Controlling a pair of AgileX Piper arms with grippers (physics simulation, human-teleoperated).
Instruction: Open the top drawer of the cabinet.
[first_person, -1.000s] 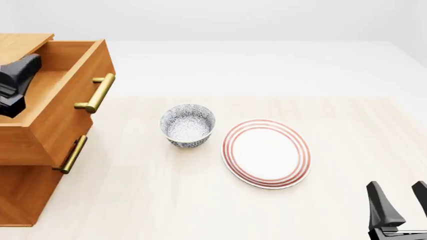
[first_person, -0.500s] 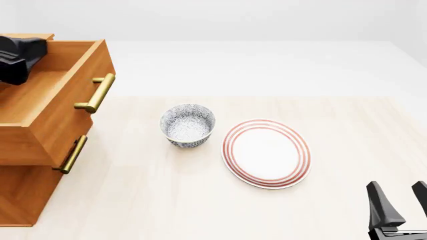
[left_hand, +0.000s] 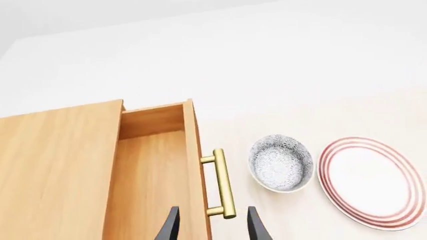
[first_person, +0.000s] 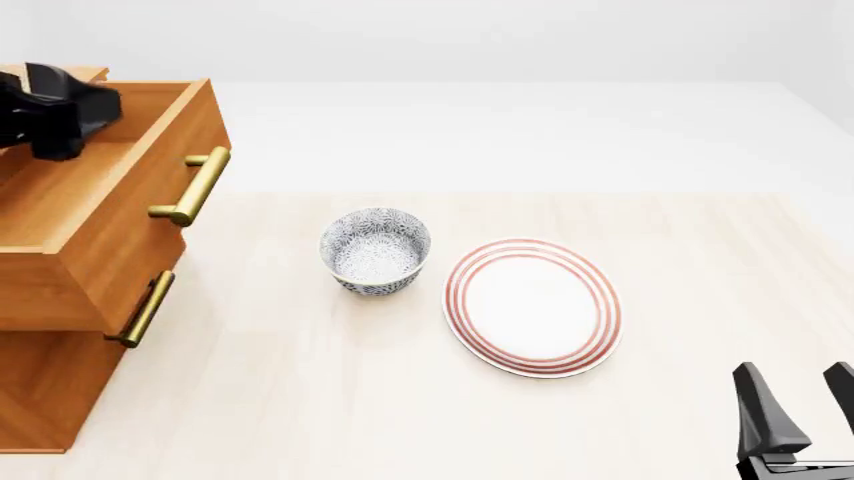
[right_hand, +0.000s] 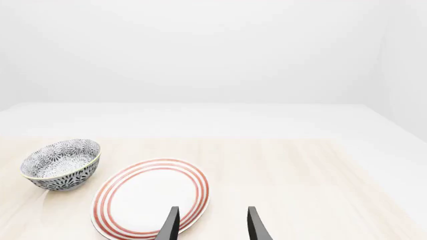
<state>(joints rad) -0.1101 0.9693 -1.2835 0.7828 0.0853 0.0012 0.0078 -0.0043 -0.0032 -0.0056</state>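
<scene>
At far left the cabinet stands with its top drawer pulled out. The left tool hangs above it, fingers apart, seemingly touching nothing. Far right, the right tool rests open over the bench.

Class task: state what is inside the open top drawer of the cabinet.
The top drawer shows only bare plain wood. Nothing lies in the visible part. The left gripper covers part of it in the front view, and the left wrist view crops its near end.

Orange-brown cabinet, brass handle, red-ringed white plate
</scene>
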